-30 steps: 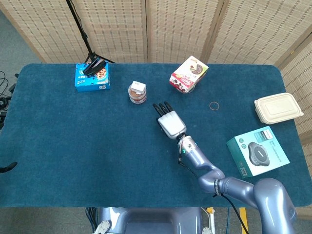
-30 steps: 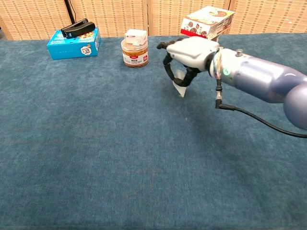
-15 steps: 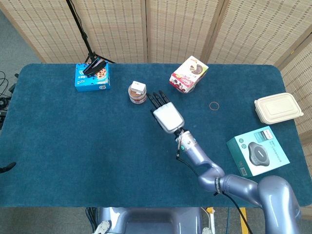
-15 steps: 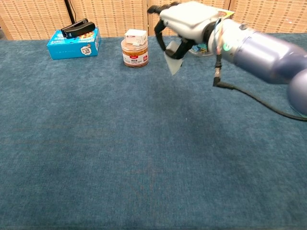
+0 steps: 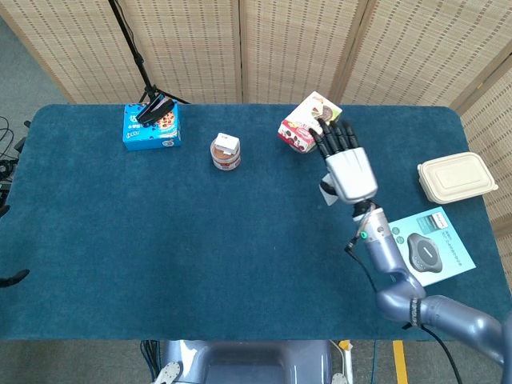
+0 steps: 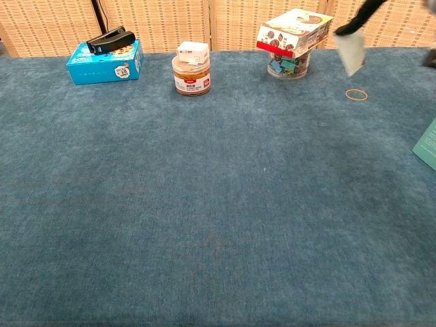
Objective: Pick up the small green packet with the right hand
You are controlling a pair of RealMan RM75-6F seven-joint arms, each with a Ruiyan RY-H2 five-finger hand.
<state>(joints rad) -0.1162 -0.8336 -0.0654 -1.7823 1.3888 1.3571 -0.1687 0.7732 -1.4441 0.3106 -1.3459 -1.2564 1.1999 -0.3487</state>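
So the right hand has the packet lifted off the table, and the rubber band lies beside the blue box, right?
Not quite. The right hand does hold the packet up, but the chest view shows the rubber band lying near the clear cup, far from the blue box.

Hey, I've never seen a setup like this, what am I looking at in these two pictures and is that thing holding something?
It is a two-armed robot at a blue table. One camera looks down from its head, the other looks forward from its chest. The silver arm ends in the right hand, raised above the table, with a small pale packet hanging from its fingers. On the table lie a blue box, a jar, a snack box, a rubber band, a lidded container and a teal box. The left hand's fingertips show at the left edge of the head view.
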